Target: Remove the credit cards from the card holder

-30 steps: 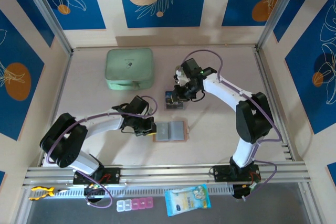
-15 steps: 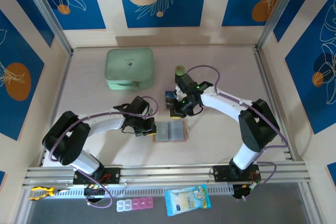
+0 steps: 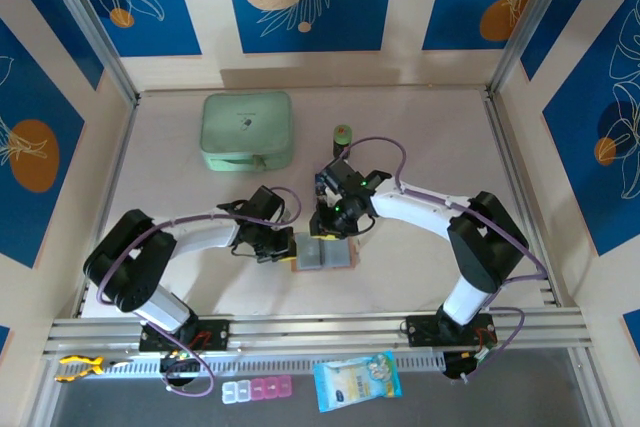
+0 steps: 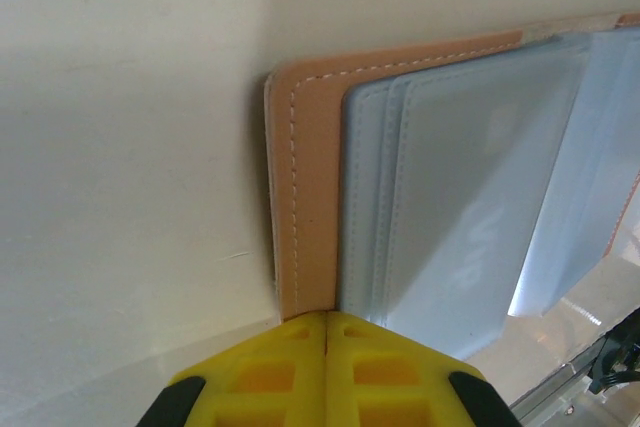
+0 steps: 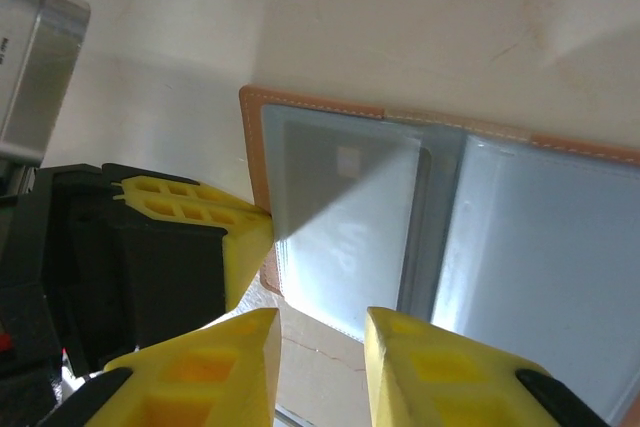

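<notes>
The right arm has swung down from the desk's middle toward 6 o'clock since a second ago, and its right end effector (image 3: 334,223) now hangs just over the far edge of the card holder (image 3: 325,253). The left arm has stayed where it was. In the right wrist view the right end effector (image 5: 320,347) shows its two yellow fingers a modest gap apart, with nothing between them but the desk (image 3: 420,137) and the rim of the card holder (image 5: 450,217).

The card holder lies open and flat, near 6 o'clock on the desk, its grey inner pockets facing up (salmon border with white stitching all round). The left end effector (image 3: 286,245) sits at the holder's 9 o'clock side. In the left wrist view the left end effector (image 4: 327,342) has its fingers pressed fully together, tips touching the salmon edge of the card holder (image 4: 308,197), gripping nothing.

A few dark blue credit cards (image 3: 322,183) lie on the desk at 12 o'clock from the holder, partly hidden by the right arm. A green case (image 3: 247,131) rests at 10 o'clock, well apart.
</notes>
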You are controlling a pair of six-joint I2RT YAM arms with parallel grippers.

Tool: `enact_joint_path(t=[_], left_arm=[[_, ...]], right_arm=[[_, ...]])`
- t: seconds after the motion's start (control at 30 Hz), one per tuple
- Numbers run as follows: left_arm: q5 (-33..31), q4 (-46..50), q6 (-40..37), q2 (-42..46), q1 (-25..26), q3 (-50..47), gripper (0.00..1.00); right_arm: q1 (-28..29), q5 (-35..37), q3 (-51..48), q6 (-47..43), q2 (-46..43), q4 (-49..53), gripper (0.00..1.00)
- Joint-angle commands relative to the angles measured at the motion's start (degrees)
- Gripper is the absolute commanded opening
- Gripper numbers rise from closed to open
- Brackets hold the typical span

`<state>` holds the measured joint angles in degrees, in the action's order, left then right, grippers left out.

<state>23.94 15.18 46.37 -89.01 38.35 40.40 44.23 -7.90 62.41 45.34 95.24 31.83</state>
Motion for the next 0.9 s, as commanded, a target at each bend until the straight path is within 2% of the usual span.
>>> enact_joint_path(t=[0.0,0.27,0.87], left_arm=[[0.11,-0.37,-0.49,-0.61,-0.53,-1.09,0.00],[-0.50,-0.88,-0.79,-1.16,-0.49,-1.64,0.00],[-0.92,0.20,-1.64,-1.01,-0.49,-1.47,0.00]], right_arm=[[1.18,0.37,-0.85,2.02,1.72,-1.24,0.30],[3.21,-0.82,-0.80,2.34,4.82,-3.75,0.30],[5.12,3.10,-0.89,2.82,7.64,-2.50,0.27]])
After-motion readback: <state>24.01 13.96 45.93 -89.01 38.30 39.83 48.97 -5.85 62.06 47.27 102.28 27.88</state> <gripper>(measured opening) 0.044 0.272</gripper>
